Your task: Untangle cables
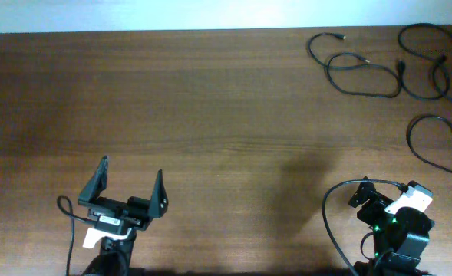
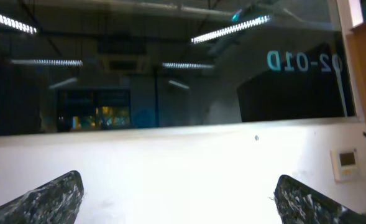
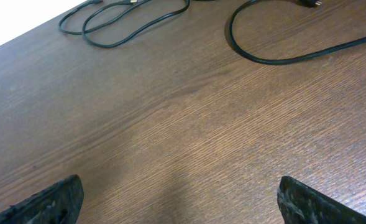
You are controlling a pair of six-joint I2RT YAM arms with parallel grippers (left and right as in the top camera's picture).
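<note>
Black cables lie at the table's far right. One looped cable (image 1: 360,73) sits at the back, a second (image 1: 427,65) loops beside it at the right edge, and a third (image 1: 429,142) curves alone nearer the front. The right wrist view shows the looped cable (image 3: 127,22) and the single curved one (image 3: 263,53). My left gripper (image 1: 131,189) is open and empty at the front left, tilted upward toward the far wall (image 2: 179,199). My right gripper (image 1: 377,201) is open and empty at the front right, above bare wood (image 3: 179,199), well short of the cables.
The brown wooden table (image 1: 195,107) ends at a white wall along the back. The left wrist view looks at a dark window (image 2: 170,68) above the wall. The arms' own black wires trail at the front edge (image 1: 329,222).
</note>
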